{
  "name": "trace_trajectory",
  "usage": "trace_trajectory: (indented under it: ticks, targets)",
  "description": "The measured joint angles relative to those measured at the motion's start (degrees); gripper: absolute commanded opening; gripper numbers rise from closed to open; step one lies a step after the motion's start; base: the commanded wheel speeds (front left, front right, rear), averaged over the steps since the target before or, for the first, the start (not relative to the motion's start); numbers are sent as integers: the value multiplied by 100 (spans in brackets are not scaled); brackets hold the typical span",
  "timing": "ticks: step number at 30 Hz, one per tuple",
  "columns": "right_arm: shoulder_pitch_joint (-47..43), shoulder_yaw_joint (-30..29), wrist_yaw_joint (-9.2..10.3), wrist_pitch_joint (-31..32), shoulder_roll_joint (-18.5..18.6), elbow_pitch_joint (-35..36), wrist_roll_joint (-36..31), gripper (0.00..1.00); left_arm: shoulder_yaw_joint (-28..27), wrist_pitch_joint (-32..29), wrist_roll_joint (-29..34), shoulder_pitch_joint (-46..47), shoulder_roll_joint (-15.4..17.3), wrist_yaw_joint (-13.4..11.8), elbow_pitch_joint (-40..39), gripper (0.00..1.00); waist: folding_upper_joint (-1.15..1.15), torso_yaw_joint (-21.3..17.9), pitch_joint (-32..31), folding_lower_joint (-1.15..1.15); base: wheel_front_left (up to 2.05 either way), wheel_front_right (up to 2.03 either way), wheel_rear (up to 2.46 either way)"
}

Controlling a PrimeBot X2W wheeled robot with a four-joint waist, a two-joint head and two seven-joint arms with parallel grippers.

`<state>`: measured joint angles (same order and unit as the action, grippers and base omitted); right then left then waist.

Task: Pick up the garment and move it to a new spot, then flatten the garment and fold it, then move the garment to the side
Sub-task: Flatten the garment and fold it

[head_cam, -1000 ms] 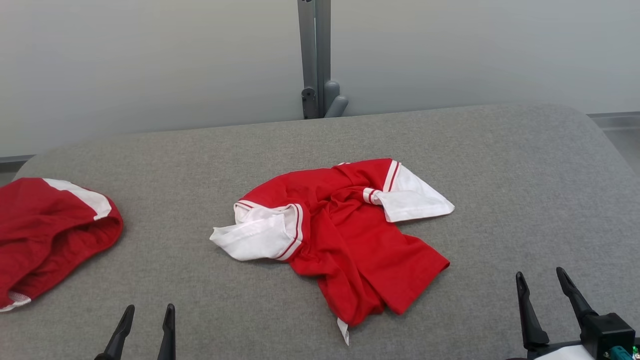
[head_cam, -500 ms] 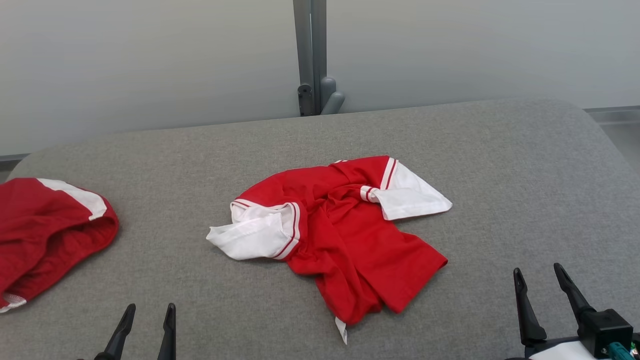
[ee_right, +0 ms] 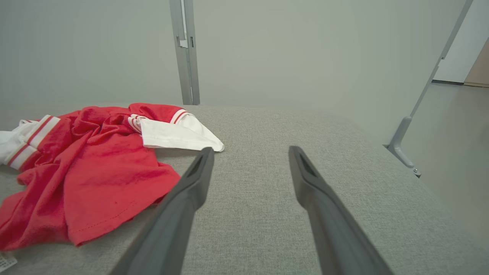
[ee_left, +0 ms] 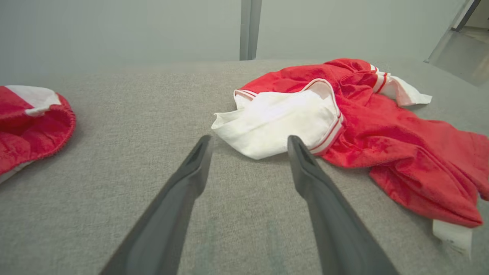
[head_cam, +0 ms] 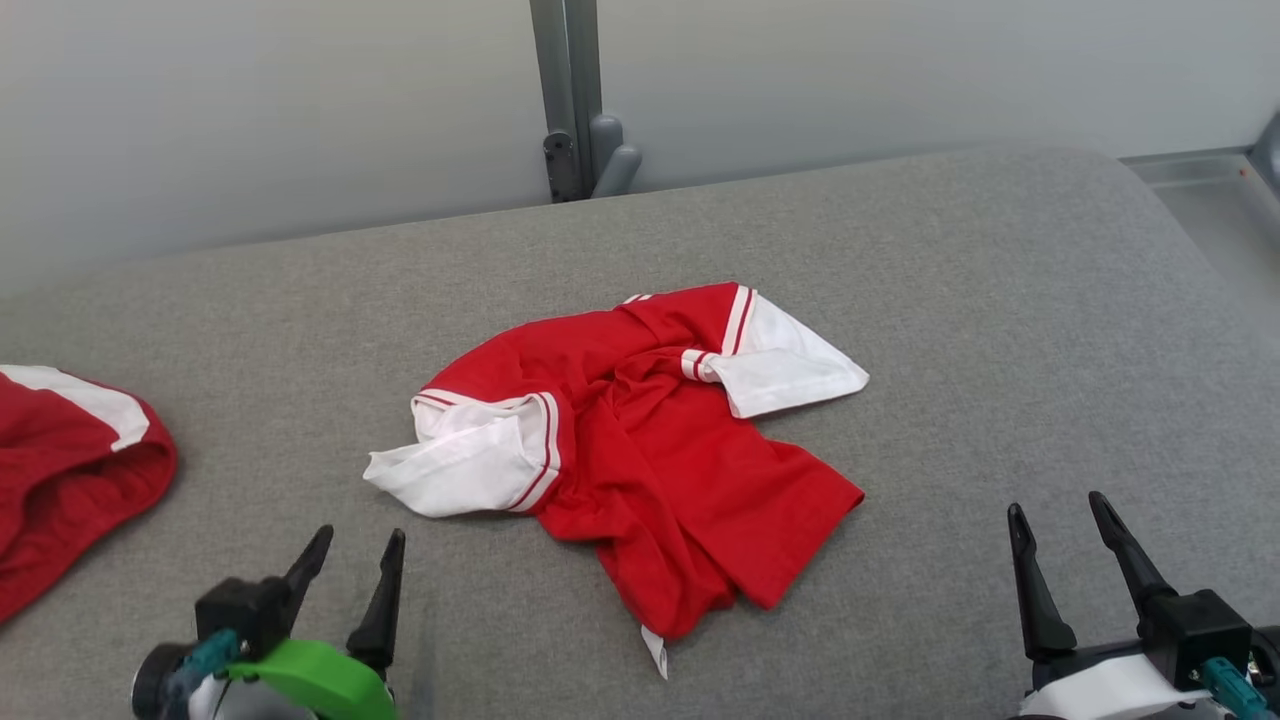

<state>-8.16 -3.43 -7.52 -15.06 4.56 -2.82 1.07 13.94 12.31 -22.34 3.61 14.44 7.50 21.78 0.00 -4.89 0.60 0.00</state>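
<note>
A red garment with white, red-striped sleeves lies crumpled in the middle of the grey padded table. In the left wrist view the garment sits ahead and to the right, its white sleeve just beyond the fingertips. The right wrist view has the garment at the left. My left gripper stands open near the front edge, short of the white sleeve. Open too, my right gripper is at the lower right, apart from the cloth. Nothing is between either pair of fingers.
A second red and white piece of clothing lies at the table's left edge. A grey post stands behind the table against a pale wall. The floor drops off past the table's right edge.
The head camera has shifted, sliding the whole scene left and up. My left gripper has moved further into view toward the white sleeve. The garment lies as before.
</note>
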Motion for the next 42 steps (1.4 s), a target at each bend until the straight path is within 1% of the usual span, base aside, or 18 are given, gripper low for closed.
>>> trace_trajectory:
  ticks: [2,7,9,12,14,17,22,25,26,27,28,29,30,31,33,34,36,42]
  targets:
    - [55,14,0,0,1,9,9,100,141,-74,-142,410,75,4,299,100,0,-54,89,0,0,0,0]
    - [179,19,0,0,-19,12,9,100,119,-357,-1000,1150,68,4,1068,100,0,-225,311,0,0,0,0]
    - [205,21,0,0,-26,11,10,100,271,-503,-1318,1308,99,4,1234,100,0,-309,382,0,0,0,0]
    - [255,-15,0,0,-31,14,13,100,441,-626,-1795,1485,187,4,1401,100,0,-414,494,0,0,0,0]
    - [265,-18,0,0,-43,13,18,100,546,-639,-1915,1583,325,4,1553,100,0,-470,562,0,0,0,0]
    - [286,-21,0,0,-56,12,24,100,601,-661,-2357,1657,350,2,1751,100,0,-531,638,0,0,0,0]
    - [313,-22,0,0,-69,1,25,100,905,-652,-2787,1742,388,2,1882,100,0,-550,683,0,0,0,0]
    - [355,-20,0,0,-71,-4,25,100,1117,-610,-2927,1770,460,2,1894,100,0,-532,688,0,0,0,0]
    - [367,-18,0,0,-71,-4,24,100,1198,-579,-2992,1787,486,2,1889,84,0,-525,691,0,0,0,0]
    - [374,-13,0,0,-71,-4,24,100,1256,-543,-3094,1811,486,2,1879,48,0,-518,693,0,0,0,0]
    - [375,-11,0,0,-69,-7,25,100,1318,-491,-3142,1835,485,2,1870,36,0,-512,692,0,0,0,0]
    - [375,-9,0,0,-63,-10,25,100,1382,-420,-3179,1864,485,2,1870,20,0,-504,687,0,0,0,0]
    - [375,-9,0,0,-58,-10,26,100,1424,-338,-3219,1896,488,2,1872,20,0,-496,685,0,0,0,0]
    - [375,-7,0,0,-51,-12,29,100,1468,-261,-3247,1936,499,2,1887,7,0,-489,685,0,0,0,0]
    - [378,-2,0,0,-41,-20,33,100,1592,-172,-3304,2004,525,2,1905,10,0,-486,685,0,0,0,0]
    - [383,-2,0,0,-41,-20,35,100,1661,-155,-3355,2029,535,2,1902,9,0,-488,681,0,0,0,0]
    - [387,-2,0,0,-41,-20,44,100,1719,-124,-3426,2053,552,2,1905,0,0,-491,675,0,0,0,0]
    - [386,1,0,0,-48,-44,82,100,1934,76,-3639,2203,761,3,1781,0,0,-513,603,0,0,0,0]
